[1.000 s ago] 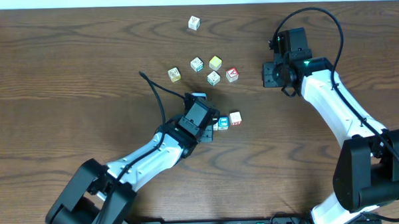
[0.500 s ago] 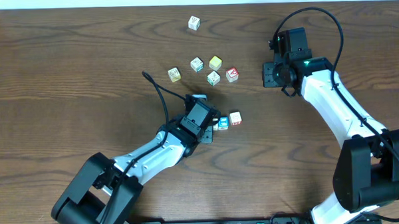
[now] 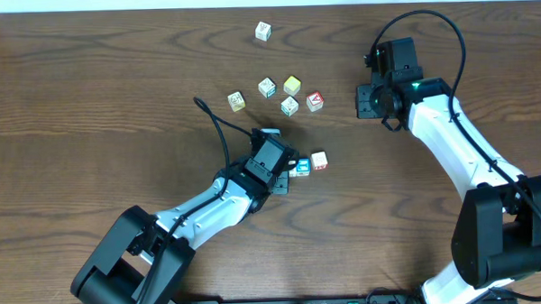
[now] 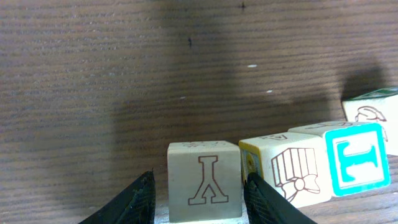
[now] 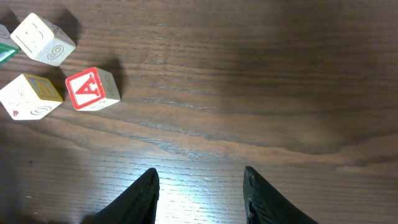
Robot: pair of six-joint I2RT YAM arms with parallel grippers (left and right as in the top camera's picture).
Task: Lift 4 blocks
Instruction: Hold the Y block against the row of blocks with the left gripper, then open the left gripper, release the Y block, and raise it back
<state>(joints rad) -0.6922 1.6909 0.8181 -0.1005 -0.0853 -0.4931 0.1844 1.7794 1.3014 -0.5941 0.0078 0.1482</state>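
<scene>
A cream block with an outlined letter (image 4: 203, 180) rests on the table between the jaws of my left gripper (image 4: 199, 182), with a thin gap on each side, so the gripper is open around it. To its right lie a block with a gift drawing (image 4: 286, 169) and a blue "T" block (image 4: 354, 158), touching in a row. Overhead, the left gripper (image 3: 284, 165) sits beside the blue-faced block (image 3: 302, 168) and a red-printed block (image 3: 319, 160). My right gripper (image 5: 200, 180) hangs open over bare wood, also seen overhead as the right gripper (image 3: 368, 102).
A loose cluster lies farther back: two cream cubes (image 3: 236, 101) (image 3: 266, 87), a yellow-faced cube (image 3: 292, 84), a green-printed cube (image 3: 290, 105) and a red-faced cube (image 3: 315, 101). A lone cube (image 3: 263, 30) sits near the far edge. The red "A" cube (image 5: 92, 88) lies left of the right gripper.
The left jaws have spread apart and come off the lettered block, which stays on the table. The left arm's cable has shifted slightly. The right arm has not moved.
</scene>
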